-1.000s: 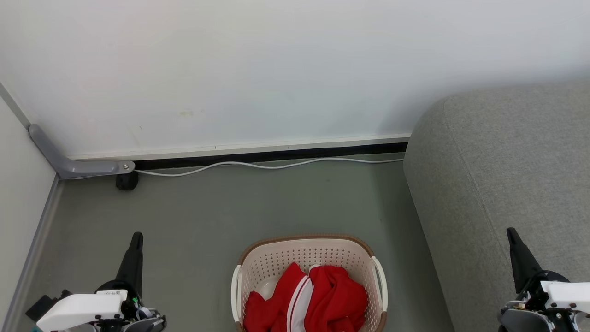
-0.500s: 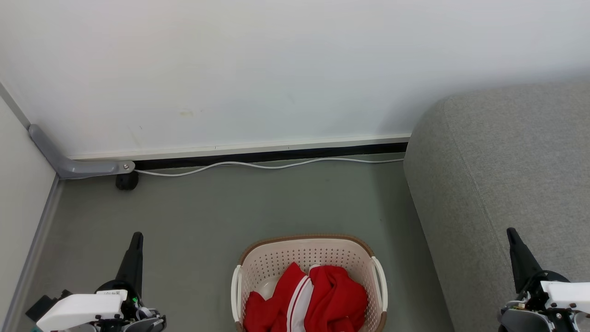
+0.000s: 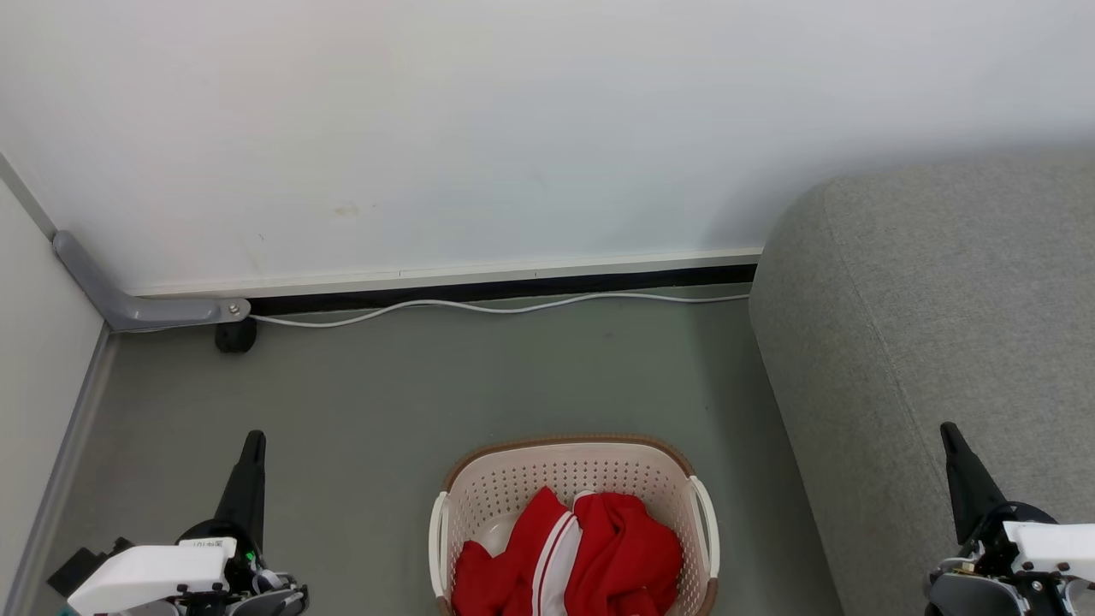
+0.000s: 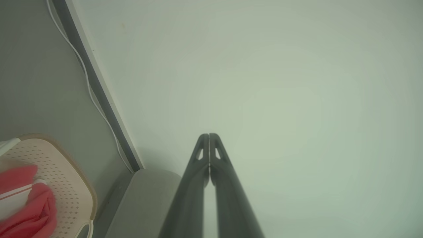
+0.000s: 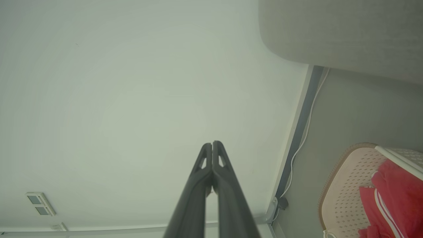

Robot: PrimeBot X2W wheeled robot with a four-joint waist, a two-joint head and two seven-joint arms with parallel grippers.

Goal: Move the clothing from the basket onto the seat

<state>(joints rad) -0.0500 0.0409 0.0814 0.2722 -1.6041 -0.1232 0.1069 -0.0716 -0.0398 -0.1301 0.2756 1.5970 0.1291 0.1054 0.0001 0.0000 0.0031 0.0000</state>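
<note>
Red clothing [image 3: 582, 556] with a white stripe lies heaped in the cream perforated basket [image 3: 556, 472] on the floor at bottom centre of the head view. The grey seat [image 3: 941, 325] rises just right of the basket. My left gripper [image 3: 253, 438] is at lower left, shut and empty, well left of the basket. My right gripper [image 3: 948, 429] is at lower right, shut and empty, over the seat's front side. Both wrist views face the wall, each with its own gripper's fingers pressed tip to tip, and the basket [image 4: 62, 172] [image 5: 347, 175] with the clothing [image 4: 29, 205] [image 5: 396, 191] at their edges.
A white wall [image 3: 513, 128] with a dark skirting strip stands behind the basket. A white cable [image 3: 479, 306] runs along its foot. A grey bracket [image 3: 137, 304] and a black stopper [image 3: 234, 336] sit in the left corner. Grey floor [image 3: 385, 402] lies between my left gripper and the basket.
</note>
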